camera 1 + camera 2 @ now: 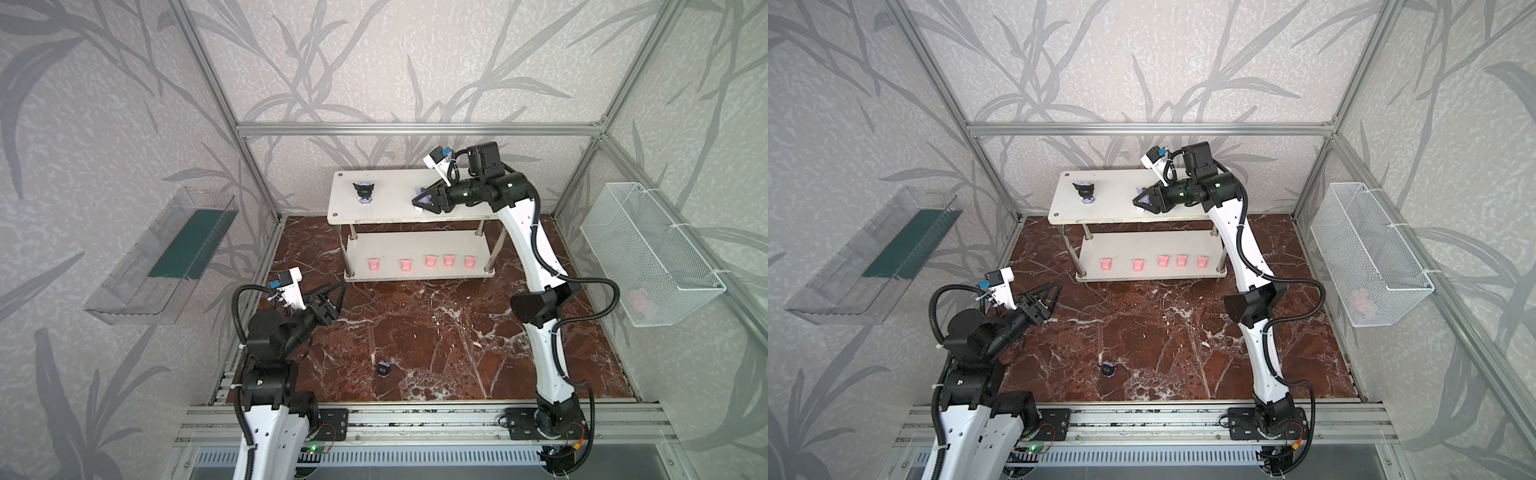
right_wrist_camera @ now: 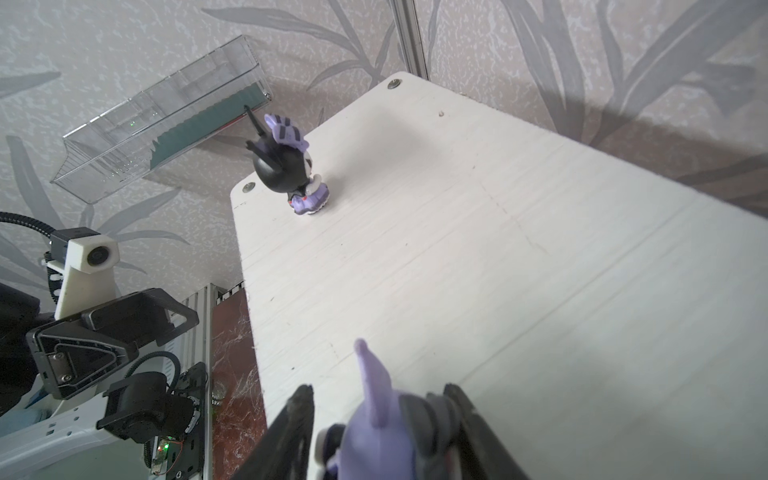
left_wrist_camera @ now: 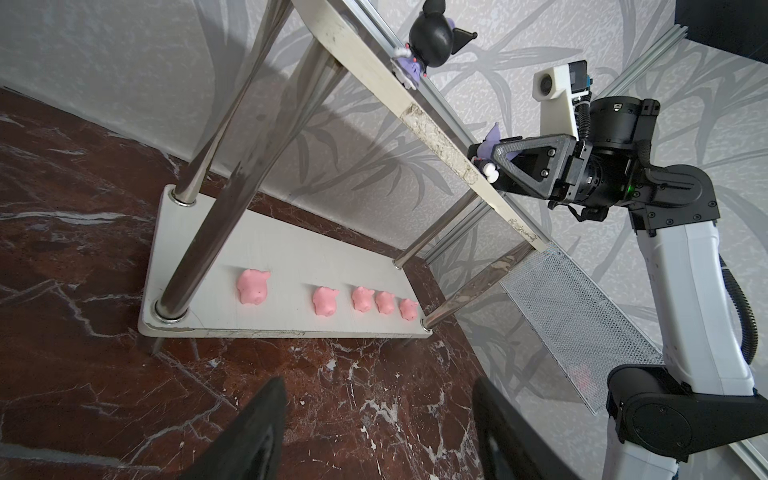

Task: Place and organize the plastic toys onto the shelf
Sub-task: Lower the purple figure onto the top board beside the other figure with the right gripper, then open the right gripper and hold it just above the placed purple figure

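The white two-tier shelf stands at the back of the marble floor. Several pink piglets line its lower board. A black-and-lilac figurine stands upright on the top board's left end. My right gripper lies over the top board with a lilac figurine between its open fingers; one finger touches it, a gap shows at the other. Another black figurine lies on the floor. My left gripper hovers open and empty over the floor, left of the shelf.
A clear plastic bin hangs on the left wall. On the right wall hangs a white wire basket with something pink inside. Aluminium rails run along the front edge, where both arm bases sit.
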